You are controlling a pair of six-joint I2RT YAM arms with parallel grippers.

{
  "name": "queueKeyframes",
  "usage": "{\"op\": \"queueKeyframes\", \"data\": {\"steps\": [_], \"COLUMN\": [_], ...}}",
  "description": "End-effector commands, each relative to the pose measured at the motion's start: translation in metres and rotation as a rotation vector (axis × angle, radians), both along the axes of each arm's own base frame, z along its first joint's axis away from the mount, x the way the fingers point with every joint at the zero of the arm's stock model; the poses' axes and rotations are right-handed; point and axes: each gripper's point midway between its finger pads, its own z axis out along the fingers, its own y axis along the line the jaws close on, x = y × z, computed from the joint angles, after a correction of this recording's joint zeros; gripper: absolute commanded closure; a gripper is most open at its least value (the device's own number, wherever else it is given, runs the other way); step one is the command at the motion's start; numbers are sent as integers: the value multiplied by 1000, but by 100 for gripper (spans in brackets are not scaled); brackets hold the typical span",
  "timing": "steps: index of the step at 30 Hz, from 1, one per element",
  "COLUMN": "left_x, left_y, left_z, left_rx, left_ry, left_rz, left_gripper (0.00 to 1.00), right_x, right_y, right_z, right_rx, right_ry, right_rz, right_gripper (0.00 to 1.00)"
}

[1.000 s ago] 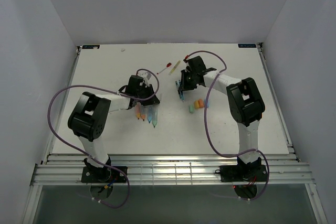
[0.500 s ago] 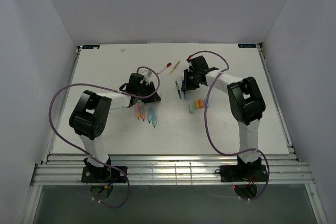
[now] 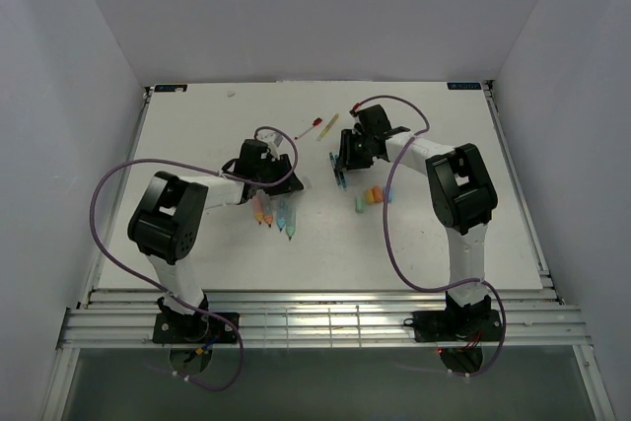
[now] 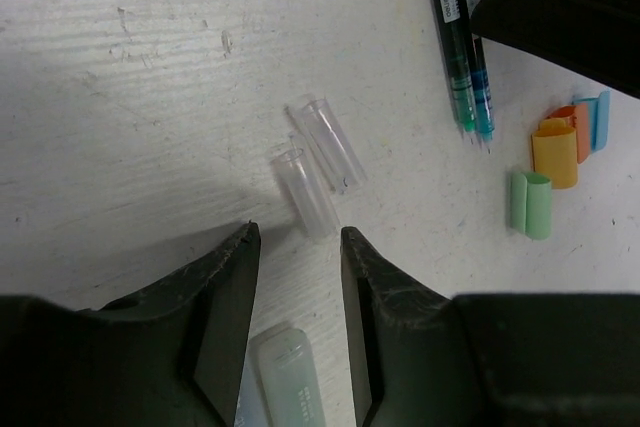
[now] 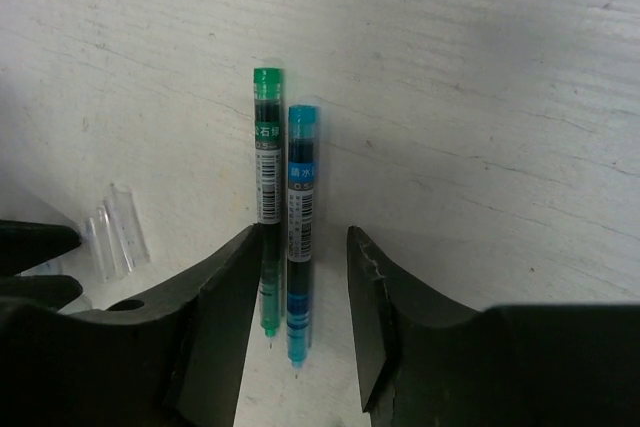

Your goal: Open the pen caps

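Left gripper (image 4: 297,237): jaws parted, grasping nothing, hovering by 2 clear tubes (image 4: 318,165)
Right gripper (image 5: 303,239): jaws spread, clasping nothing, over green stick (image 5: 266,177) and blue stick (image 5: 300,207)
Pen caps: orange cap (image 4: 555,152), blue cap (image 4: 598,117), pale green cap (image 4: 530,205), loose on table (image 4: 120,67), clustered near stick tips

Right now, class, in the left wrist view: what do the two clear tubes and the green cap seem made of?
Clear tubes: likely glossy transparent plastic; the table shows through them. Green cap: probably matte, opaque pastel plastic, with soft shading and no sharp glints.
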Motion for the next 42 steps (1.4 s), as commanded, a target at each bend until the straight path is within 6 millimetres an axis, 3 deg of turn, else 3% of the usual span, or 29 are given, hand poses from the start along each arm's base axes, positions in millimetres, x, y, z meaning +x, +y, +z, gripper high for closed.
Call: {"op": "queueKeyframes", "data": {"steps": [1,6,11,13,14,15,16,17,19,24,26,27,35,36,42], "left_x": [3,9,30,34,34,34,33,30,26,12,8,5,-10,-11,-19], "left_y": [4,12,16,19,19,19,20,21,23,23,24,25,25,25,28], "left_z": [24,46,74,85,89,94,104,105,114,109,108,104,110,115,125], "left_rx": [-13,7,41,37,23,12,-3,-18,-37,-49,-54,-50,-105,-115,-136], "left_ry": [-69,-146,-254,-280,-285,-294,-317,-316,-338,-328,-327,-319,-330,-341,-375], "left_rz": [8,43,67,98,110,119,131,144,148,129,124,124,124,123,131], "left_gripper": [51,48,41,40,40,40,40,40,40,39,39,39,39,39,39], "right_x": [22,34,48,56,67,71,76,87,95,114,114,121,121,120,119], "right_y": [0,-2,0,3,5,6,8,16,19,41,46,50,54,52,44], "right_z": [18,28,40,35,47,37,37,50,42,49,35,47,21,11,-4], "right_rx": [1,-6,-2,-7,-13,-27,-30,-12,-19,-19,-52,-45,-168,-199,-293], "right_ry": [-80,-112,-148,-139,-162,-145,-146,-171,-167,-223,-202,-227,-220,-214,-222], "right_rz": [-49,-88,-122,-128,-147,-161,-172,-176,-210,-260,-275,-282,-335,-336,-343], "right_gripper": [53,52,50,48,45,43,41,36,31,18,15,14,18,19,23]}}
